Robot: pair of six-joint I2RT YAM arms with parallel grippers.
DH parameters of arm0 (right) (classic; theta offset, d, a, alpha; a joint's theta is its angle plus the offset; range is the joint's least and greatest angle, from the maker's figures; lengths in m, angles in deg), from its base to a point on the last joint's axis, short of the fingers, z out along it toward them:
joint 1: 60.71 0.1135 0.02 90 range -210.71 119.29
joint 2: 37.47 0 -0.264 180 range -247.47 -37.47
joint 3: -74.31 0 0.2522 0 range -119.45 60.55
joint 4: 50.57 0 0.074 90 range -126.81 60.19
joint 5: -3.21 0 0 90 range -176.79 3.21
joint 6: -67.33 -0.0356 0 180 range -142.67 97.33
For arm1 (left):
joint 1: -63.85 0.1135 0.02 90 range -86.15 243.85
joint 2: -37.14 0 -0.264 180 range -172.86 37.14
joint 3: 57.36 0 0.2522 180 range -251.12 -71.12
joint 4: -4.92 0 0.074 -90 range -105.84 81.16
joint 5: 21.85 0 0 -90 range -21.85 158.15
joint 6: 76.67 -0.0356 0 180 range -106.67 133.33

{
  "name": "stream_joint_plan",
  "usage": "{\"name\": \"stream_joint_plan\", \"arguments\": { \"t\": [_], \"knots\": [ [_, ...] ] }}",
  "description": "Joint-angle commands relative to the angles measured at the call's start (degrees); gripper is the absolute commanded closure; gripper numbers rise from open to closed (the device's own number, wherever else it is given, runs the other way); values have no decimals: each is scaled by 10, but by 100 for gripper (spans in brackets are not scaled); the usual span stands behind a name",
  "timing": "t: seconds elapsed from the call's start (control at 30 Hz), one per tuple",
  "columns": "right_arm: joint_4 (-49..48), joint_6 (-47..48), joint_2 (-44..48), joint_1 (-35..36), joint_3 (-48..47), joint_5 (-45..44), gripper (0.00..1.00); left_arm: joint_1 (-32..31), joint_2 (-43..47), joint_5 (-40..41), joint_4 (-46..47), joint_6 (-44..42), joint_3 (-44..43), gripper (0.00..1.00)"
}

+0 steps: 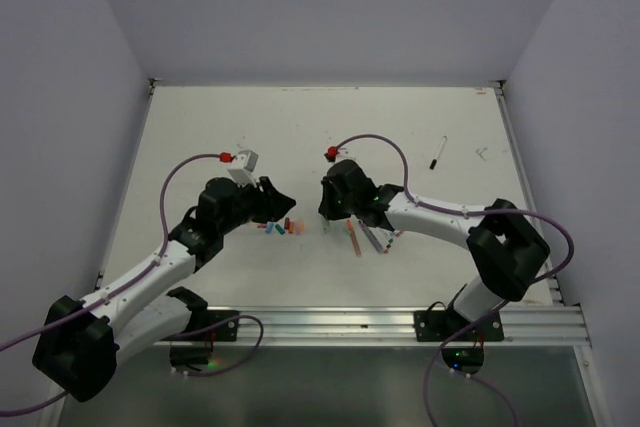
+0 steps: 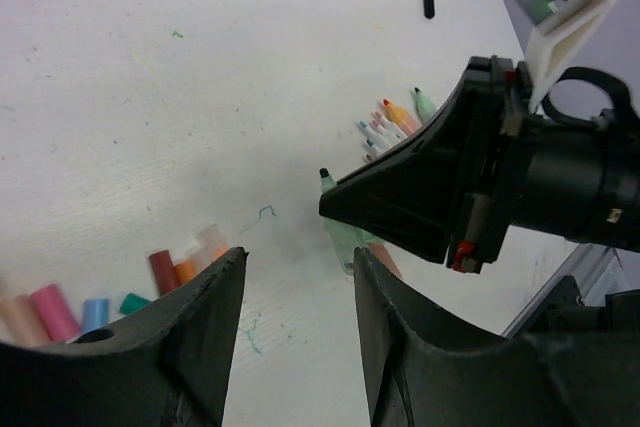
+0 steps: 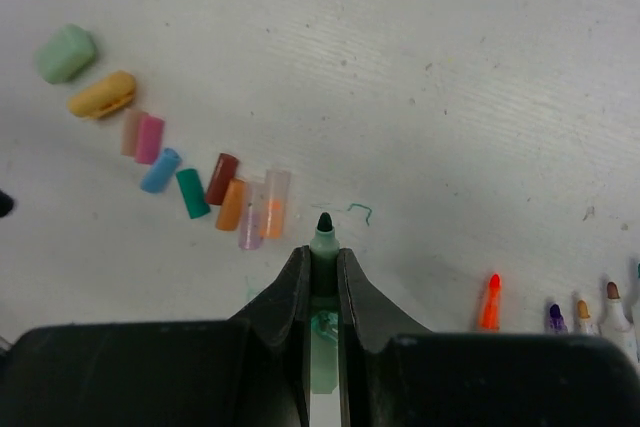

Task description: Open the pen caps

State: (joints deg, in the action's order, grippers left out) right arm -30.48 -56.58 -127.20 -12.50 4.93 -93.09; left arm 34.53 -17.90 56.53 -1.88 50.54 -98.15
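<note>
On the white desk (image 1: 200,147), the left tool (image 2: 298,265) hangs with its fingers apart and nothing between them. The right tool (image 3: 321,261) is clamped on a green pen (image 3: 322,238), which is uncapped with its tip pointing to 12 o'clock in the right wrist view. Other uncapped pens (image 3: 585,312) lie at that tool's 3 o'clock. The pen caps (image 3: 225,192) lie in a loose row at its 10 o'clock, none of them on a pen.

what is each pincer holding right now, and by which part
The right pincer is shut on an uncapped green pen, gripping the barrel just behind its tip, which pokes out in front. The left pincer is open and holds nothing.
</note>
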Motion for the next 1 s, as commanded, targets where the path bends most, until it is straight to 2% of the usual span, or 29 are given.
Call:
{"name": "stream_joint_plan", "arguments": {
  "t": [0.0, 0.13, 0.33, 0.7, 0.83, 0.97],
  "knots": [
    [27, 14, -37, 0, -7, 16, 100, 0, 2, 38, -25, -32, -28, 50],
    [24, 18, -69, -2, -12, -5, 100, 1, 3, 48, -35, -39, -32, 49],
    [-11, 31, -98, -36, -13, 21, 100, 1, 7, 63, -45, -50, -35, 49],
    [-58, 108, -132, -120, -44, 93, 97, 1, 4, 63, -45, -59, -37, 49],
    [-94, 124, -154, -158, -70, 149, 96, 1, 6, 64, -45, -64, -37, 49],
    [-118, 138, -179, -186, -92, 175, 90, 1, 7, 66, -48, -67, -34, 49]
  ]
}}
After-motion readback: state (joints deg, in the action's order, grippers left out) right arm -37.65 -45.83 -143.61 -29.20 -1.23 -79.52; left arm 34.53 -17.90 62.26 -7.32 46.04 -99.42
